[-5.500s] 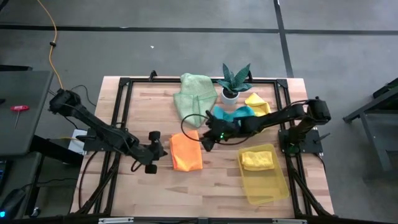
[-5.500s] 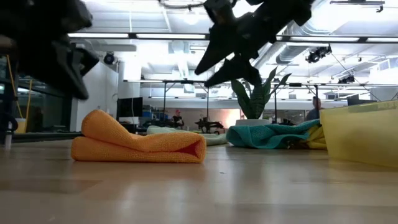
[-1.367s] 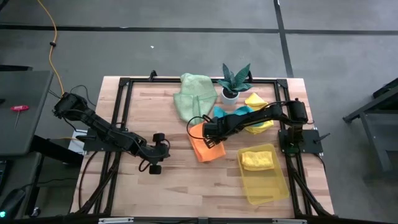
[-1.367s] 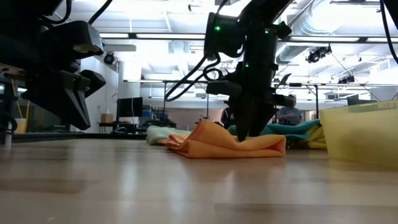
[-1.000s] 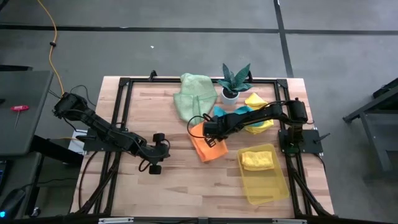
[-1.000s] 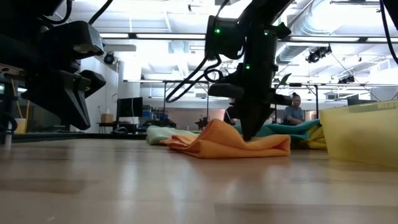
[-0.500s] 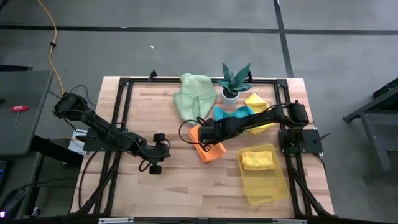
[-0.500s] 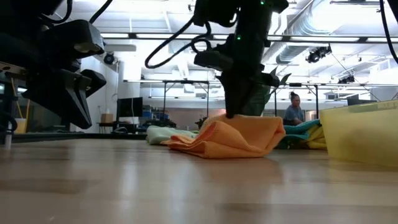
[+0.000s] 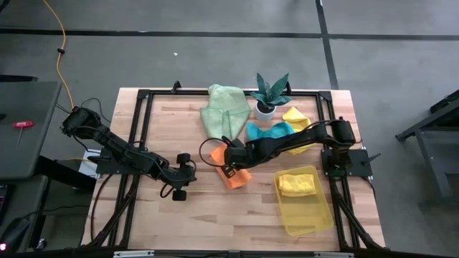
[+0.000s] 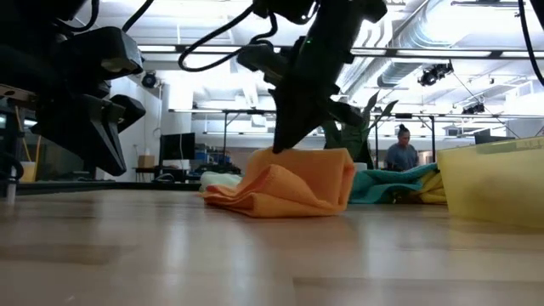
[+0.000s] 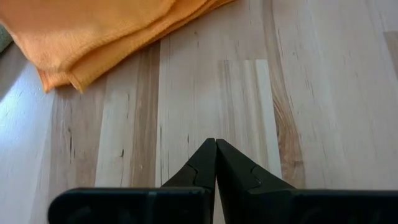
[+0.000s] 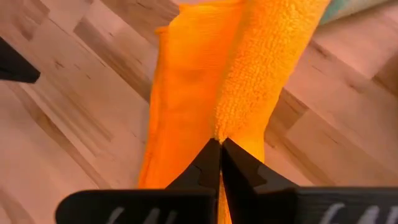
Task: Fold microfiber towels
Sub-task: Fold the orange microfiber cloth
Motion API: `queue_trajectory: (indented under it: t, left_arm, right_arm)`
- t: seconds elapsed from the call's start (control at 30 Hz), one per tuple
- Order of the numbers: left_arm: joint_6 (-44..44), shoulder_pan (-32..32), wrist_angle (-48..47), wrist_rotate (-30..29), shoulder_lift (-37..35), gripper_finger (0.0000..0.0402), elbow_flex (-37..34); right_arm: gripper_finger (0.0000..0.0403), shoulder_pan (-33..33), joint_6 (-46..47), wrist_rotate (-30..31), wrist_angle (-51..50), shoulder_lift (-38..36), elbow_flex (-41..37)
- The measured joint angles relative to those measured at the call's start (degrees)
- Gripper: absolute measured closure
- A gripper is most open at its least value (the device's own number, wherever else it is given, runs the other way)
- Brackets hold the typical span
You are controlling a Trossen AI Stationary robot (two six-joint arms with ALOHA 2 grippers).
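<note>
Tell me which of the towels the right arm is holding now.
The orange towel, mid-table: the right gripper has its fingers shut on an edge of it. The green towel, teal towel and yellow towel lie untouched farther back.

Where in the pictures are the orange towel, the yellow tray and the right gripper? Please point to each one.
orange towel [image 10: 289, 183]: low view, on its raised folded middle.
yellow tray [image 9: 308, 212]: high view, on the bare floor of the tray, below the yellow cloth lying in it.
right gripper [image 12: 220, 140]: right wrist view, between its fingertips, shut on the towel's edge.
</note>
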Motion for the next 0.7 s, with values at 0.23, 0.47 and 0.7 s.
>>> queue_trajectory:
  t: [0.23, 0.47, 0.7]
  left_arm:
    - [0.02, 0.39, 0.95, -3.14, 0.21, 0.0401, -0.04]
    - [5.15, 4.39, 12.18, -3.31, 8.72, 0.0401, 0.0]
    - [7.46, 7.81, 19.7, -5.51, 16.18, 0.0401, 0.04]
  right_arm:
    - [0.0403, 0.34, -0.18, -3.24, 4.7, 2.81, 0.0]
    - [0.0403, 0.98, -1.11, -3.67, 7.79, 3.62, 0.0]
    - [0.0403, 1.81, -0.52, -3.46, 10.33, 4.07, 0.0]
